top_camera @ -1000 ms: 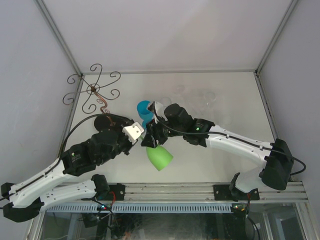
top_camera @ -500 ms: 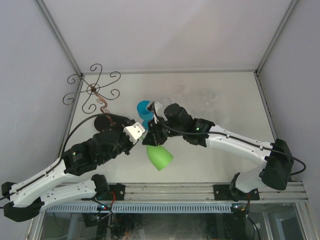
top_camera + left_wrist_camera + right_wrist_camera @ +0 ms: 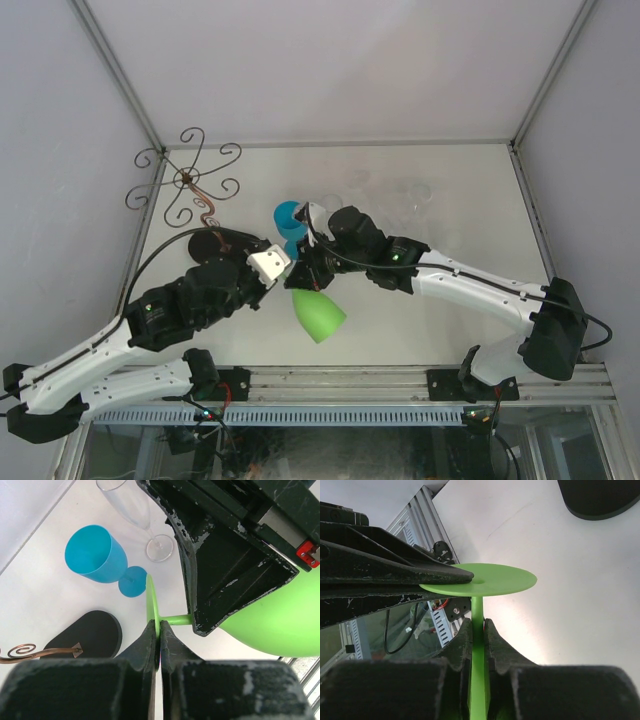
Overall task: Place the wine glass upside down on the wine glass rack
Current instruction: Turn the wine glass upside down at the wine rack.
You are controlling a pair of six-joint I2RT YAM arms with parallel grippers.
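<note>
Moved: right jaws have shut on the stem (image 3: 478, 611) (they stood wide a second ago).
Left jaws: narrow, pinching the foot (image 3: 151, 599).
Glass: green wine glass (image 3: 320, 315), tipped sideways, toward the surface's near edge.
Rack: wine glass rack (image 3: 188, 180), far left corner.

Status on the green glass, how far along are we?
Done: green wine glass picked up, held on its side. In hand: left claw pinches its foot, right claw is shut on its stem, likely a handover. Left: one claw lets go, glass turned upside down and hung on the bare wine glass rack.
</note>
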